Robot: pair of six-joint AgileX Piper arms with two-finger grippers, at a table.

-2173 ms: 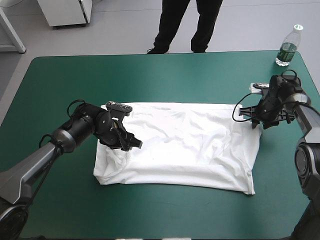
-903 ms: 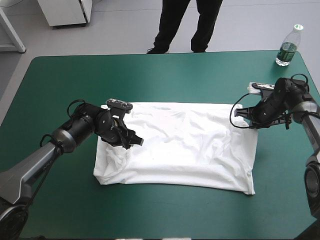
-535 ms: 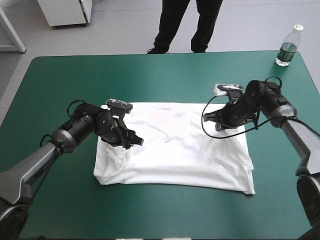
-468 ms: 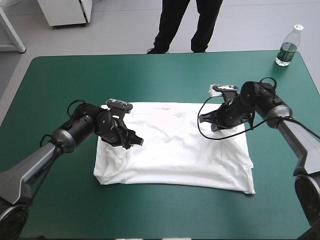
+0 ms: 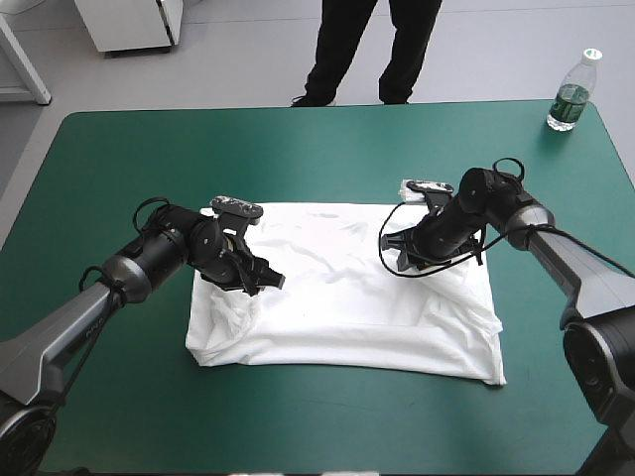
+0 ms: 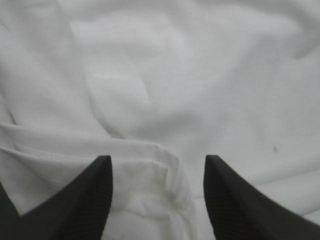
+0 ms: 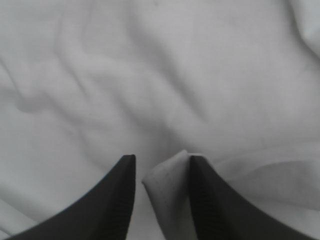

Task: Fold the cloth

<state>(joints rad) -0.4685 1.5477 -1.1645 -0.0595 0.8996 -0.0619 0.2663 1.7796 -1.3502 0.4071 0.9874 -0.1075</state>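
Note:
The white T-shirt lies spread on the teal-green table, with its far right corner pulled inward over the body. My right gripper is over the shirt's right half and is partly open around that corner. In the right wrist view a small fold of the T-shirt shows between the partly open black fingers of the right gripper. My left gripper rests low over the bunched left sleeve area. In the left wrist view the left gripper stands open, with a wrinkled ridge of the T-shirt between its fingers.
A clear water bottle stands at the table's far right corner. Bare teal-green cover lies on all sides of the shirt, widest toward the left edge and the right edge.
My right gripper has moved left from the shirt's right edge, dragging the far right corner inward over the body. The left arm has barely moved.

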